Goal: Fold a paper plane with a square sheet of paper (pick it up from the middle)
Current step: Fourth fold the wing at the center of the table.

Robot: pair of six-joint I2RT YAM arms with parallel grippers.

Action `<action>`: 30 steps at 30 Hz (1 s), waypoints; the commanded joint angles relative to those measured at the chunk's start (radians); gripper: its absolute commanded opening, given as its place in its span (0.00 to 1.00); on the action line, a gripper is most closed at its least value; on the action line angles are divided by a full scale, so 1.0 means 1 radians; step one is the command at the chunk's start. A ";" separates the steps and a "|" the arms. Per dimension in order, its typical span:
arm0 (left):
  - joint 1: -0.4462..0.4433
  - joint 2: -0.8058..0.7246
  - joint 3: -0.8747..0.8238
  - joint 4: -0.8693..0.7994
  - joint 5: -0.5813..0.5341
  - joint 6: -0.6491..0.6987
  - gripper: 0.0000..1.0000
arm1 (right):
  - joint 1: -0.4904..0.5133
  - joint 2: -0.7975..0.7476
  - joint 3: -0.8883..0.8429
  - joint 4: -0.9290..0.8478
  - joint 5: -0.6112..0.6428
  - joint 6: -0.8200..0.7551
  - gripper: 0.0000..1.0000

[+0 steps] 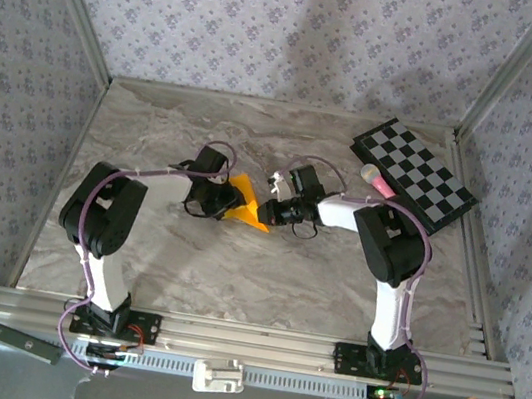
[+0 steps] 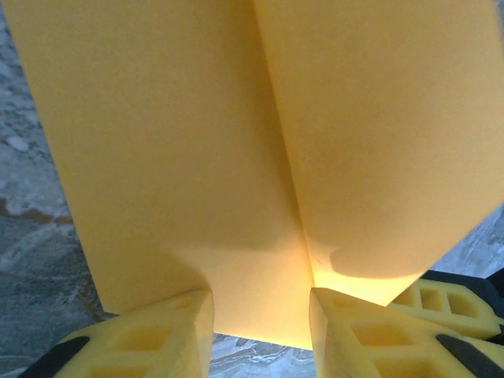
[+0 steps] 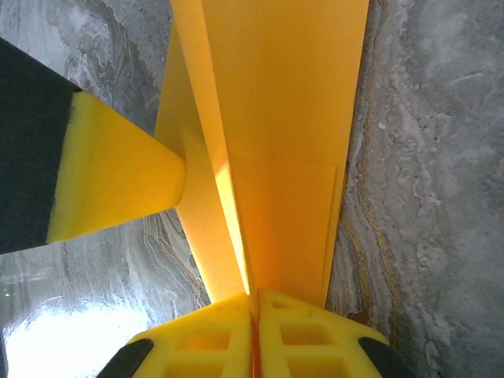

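Patterned grey-lilac walls (image 1: 273, 29) box in a marble-look table (image 1: 234, 275) on 3 sides. The L arm (image 1: 106, 220) and R arm (image 1: 392, 250) rise from the near rail and bend inward, wrists meeting approx mid-table, a bit toward the back. A black-and-white checkered board (image 1: 414, 172) lies at the far R corner, set diagonally, well apart from the wrists. The orange-yellow paper (image 1: 246, 203) is btwn the two grippers, slightly L of ctr in the top view, and is folded. The L wrist cam shows two flat panels meeting at a long ctr crease. The R wrist cam shows it edge-on w/ layered flaps running away from the cam and marble on both sides. On the L gripper (image 2: 260, 315) the yellow fingers (image 2: 157, 339) are spread w/ a clear gap, and the paper's near edge spans that gap just past the tips. From the R wrist cam one L fingertip (image 3: 153, 177) touches the paper's L flap side-on; can't tell if the other finger makes contact. On the R gripper (image 3: 253, 309) the fingers are pressed together, no gap visible, pinching the paper's near end right at the fold line. A pink-tipped stick (image 1: 377, 182) lies by the board's near-L edge, touching or overlapping it (can't tell which), close to the R arm's elbow.
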 commanded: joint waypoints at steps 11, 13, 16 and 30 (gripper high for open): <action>-0.001 -0.052 0.002 0.060 -0.008 0.043 0.35 | -0.007 0.035 0.068 -0.129 -0.072 0.075 0.06; -0.001 -0.038 0.006 0.071 -0.001 0.036 0.36 | -0.007 0.040 0.093 -0.131 -0.076 0.092 0.06; -0.001 -0.015 0.018 0.083 0.013 0.026 0.37 | -0.005 0.046 0.111 -0.145 -0.072 0.103 0.07; -0.001 0.043 0.033 0.036 0.013 0.035 0.38 | -0.005 0.055 0.125 -0.166 -0.069 0.098 0.08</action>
